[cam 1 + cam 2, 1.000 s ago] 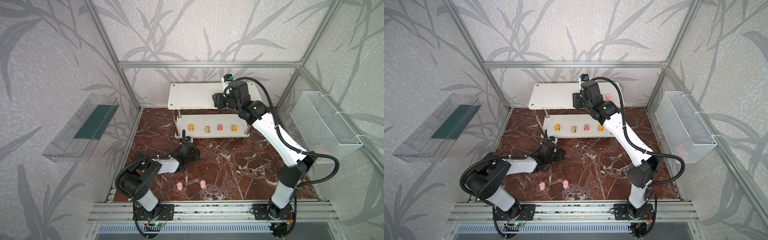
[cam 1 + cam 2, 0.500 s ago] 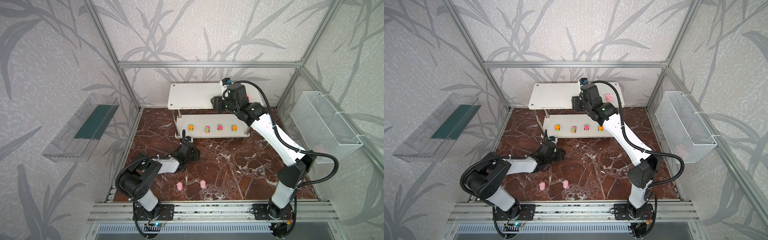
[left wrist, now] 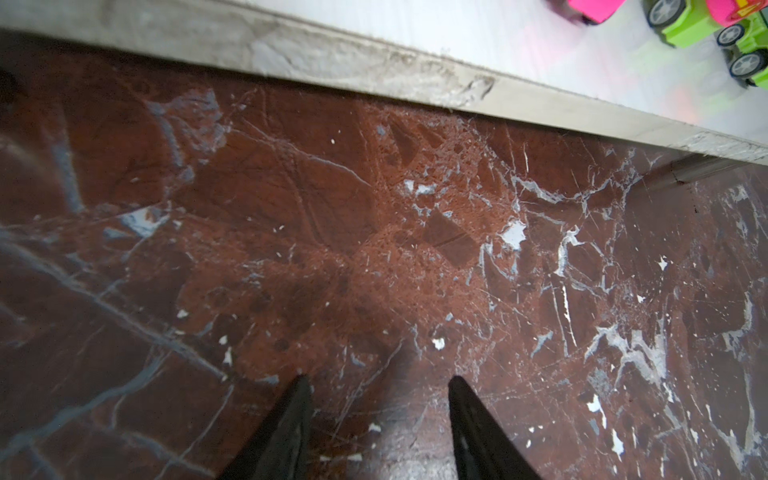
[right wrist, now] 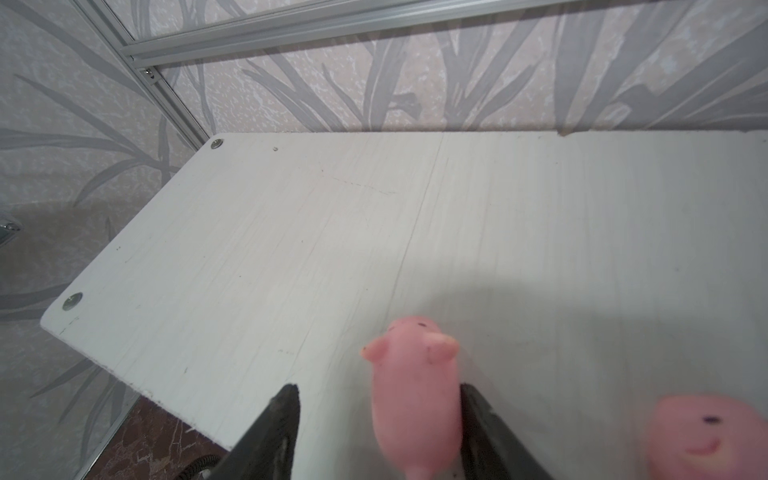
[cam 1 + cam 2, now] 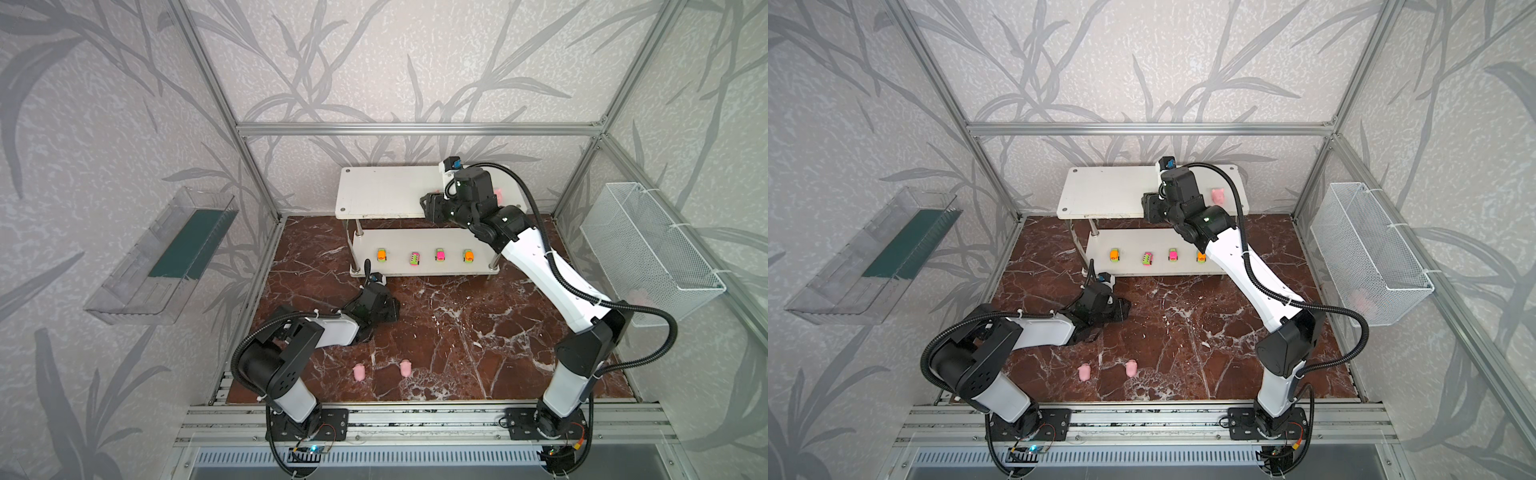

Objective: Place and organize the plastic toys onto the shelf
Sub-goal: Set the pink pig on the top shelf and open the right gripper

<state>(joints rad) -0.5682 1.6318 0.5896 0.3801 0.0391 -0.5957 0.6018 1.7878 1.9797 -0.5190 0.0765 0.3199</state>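
Observation:
The white two-tier shelf (image 5: 382, 195) (image 5: 1108, 195) stands at the back. Several toy cars sit in a row on its lower tier: orange (image 5: 381, 254), green and pink (image 5: 415, 259), pink (image 5: 440, 254), orange (image 5: 468, 256). My right gripper (image 4: 378, 388) (image 5: 430, 205) is open over the top tier. A pink pig (image 4: 415, 390) lies between its fingers, against one of them and apart from the other. A second pig (image 4: 706, 436) (image 5: 1217, 195) stands beside it. Two pigs (image 5: 359, 372) (image 5: 406, 368) lie on the marble floor. My left gripper (image 3: 380, 379) (image 5: 388, 309) is open and empty, low over the floor by the lower tier's edge.
A white wire basket (image 5: 648, 249) hangs on the right wall with something pale pink (image 5: 638, 296) inside. A clear plastic tray (image 5: 162, 257) is fixed to the left wall. Aluminium frame posts run along the floor's edges.
My right gripper has moved slightly down over the top tier, with the pig between its fingers. The left arm has not moved.

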